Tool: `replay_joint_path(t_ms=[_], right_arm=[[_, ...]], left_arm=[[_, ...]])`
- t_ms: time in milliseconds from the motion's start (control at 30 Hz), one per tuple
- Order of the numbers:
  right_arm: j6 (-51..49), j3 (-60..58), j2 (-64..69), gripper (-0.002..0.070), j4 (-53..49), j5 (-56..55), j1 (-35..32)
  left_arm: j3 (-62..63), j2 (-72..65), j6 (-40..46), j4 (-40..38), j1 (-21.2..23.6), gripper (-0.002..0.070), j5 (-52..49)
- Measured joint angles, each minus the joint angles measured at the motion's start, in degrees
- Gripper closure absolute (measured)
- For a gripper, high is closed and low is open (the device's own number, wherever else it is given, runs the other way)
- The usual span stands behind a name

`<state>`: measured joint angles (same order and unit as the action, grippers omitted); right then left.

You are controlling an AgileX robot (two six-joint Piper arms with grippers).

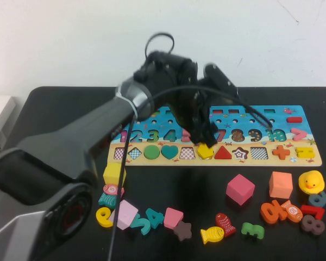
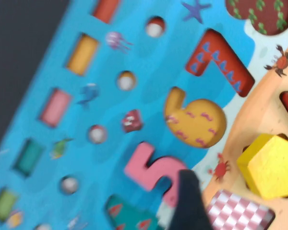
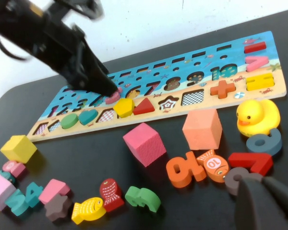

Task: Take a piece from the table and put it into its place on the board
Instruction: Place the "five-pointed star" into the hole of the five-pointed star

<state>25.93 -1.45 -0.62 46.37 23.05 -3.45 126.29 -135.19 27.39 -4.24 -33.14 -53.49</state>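
Release looks done: left gripper [image 1: 206, 128] hangs with jaws parted just above the board [image 1: 293, 157], the piece [image 1: 205, 151] lying askew on its recess, while right gripper [image 3: 264, 203], fingers unreadable, waits over the table [image 1: 54, 103].

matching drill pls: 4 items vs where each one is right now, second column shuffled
1. yellow pentagon
2. pink cube
3. left pincer
4. right pincer

A. on the table, near the board
B. low over the table, near the number pieces
C. askew on top of its recess on the board
D. just above the board, by the pink 5

Pairs: 1-C, 2-A, 3-D, 4-B
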Motion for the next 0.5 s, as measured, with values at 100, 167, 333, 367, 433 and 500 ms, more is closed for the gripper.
replay_joint_path(t_ms=[100, 167, 333, 367, 433, 500], right_arm=[[0.1, 0.0, 0.0, 0.0658, 0.0, 0.0, 0.0], [0.1, 0.0, 0.0, 0.0658, 0.09, 0.0, 0.0], [0.92, 0.0, 0.0, 0.0658, 0.44, 0.0, 0.0], [1.03, 0.0, 0.0, 0.0658, 0.44, 0.0, 0.0], [1.03, 0.0, 0.0, 0.0658, 0.54, 0.0, 0.0], [1.12, 0.0, 0.0, 0.0658, 0.54, 0.0, 0.0]], left_arm=[[0.0, 2.71, -3.57, 2.68, 0.0, 0.0445, -0.55], [0.14, 2.94, -4.4, 3.21, 0.0, 0.0565, -0.63], [0.13, 0.11, -5.41, 3.34, 0.0, 0.0657, -0.61], [0.13, -0.69, -5.41, 3.34, 0.0, 0.0663, -0.32], [0.13, -2.57, -5.52, 3.45, 0.0, 0.067, 0.62], [0.13, -3.87, -5.52, 3.56, 0.0, 0.0672, 1.72]])
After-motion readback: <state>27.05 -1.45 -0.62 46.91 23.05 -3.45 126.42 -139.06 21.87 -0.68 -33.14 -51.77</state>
